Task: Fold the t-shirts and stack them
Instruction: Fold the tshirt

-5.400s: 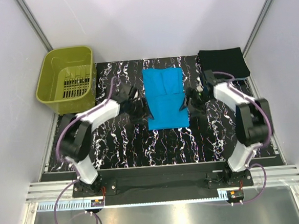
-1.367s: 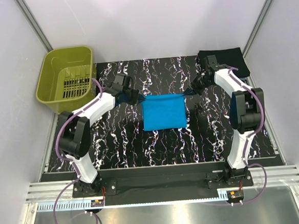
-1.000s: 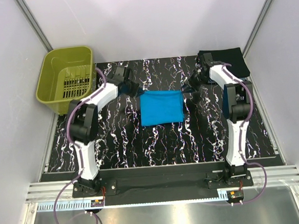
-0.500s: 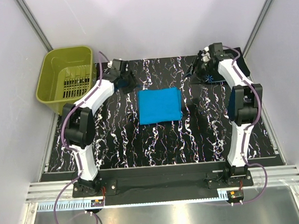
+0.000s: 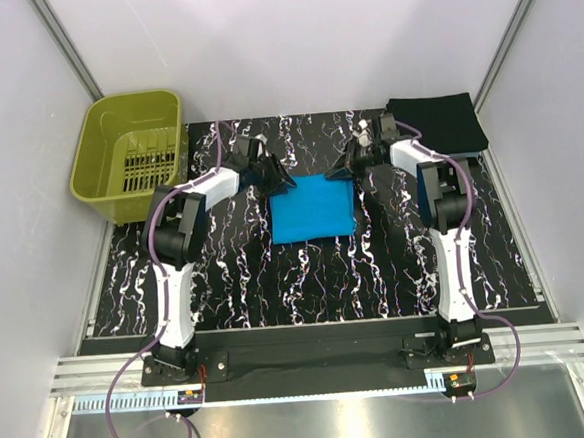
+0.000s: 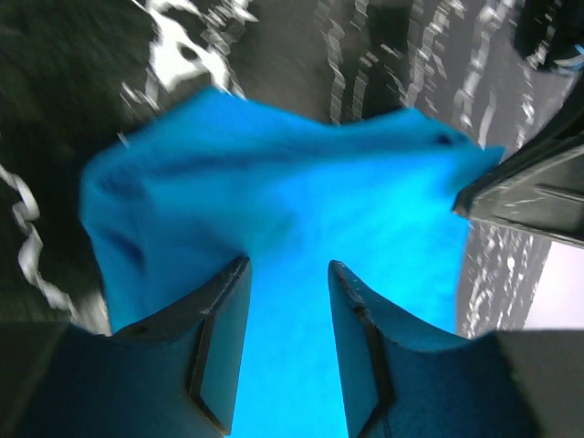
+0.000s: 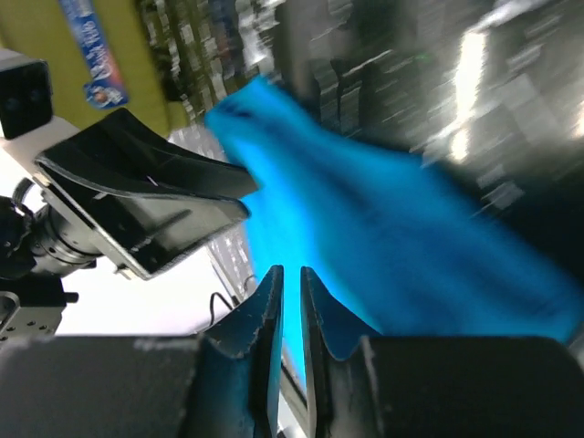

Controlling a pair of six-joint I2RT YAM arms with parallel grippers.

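Observation:
The turquoise t-shirt lies folded into a flat rectangle in the middle of the table. The black t-shirt lies folded at the far right corner. My left gripper sits low at the turquoise shirt's far left corner. In the left wrist view the left gripper is open, with blue cloth under the gap. My right gripper is at the far right corner. In the right wrist view the right gripper has its jaws almost together. Only a thin slit remains, blue cloth lies beyond it, and no pinched cloth shows.
An olive-green plastic basket stands off the table's far left corner. White walls with metal rails close in on both sides. Both arms stretch far forward from their bases at the near edge.
The turquoise shirt was folded shorter. Both grippers then swung out to the far corners and have now come inward to the shirt's far edge. The right jaws have narrowed.

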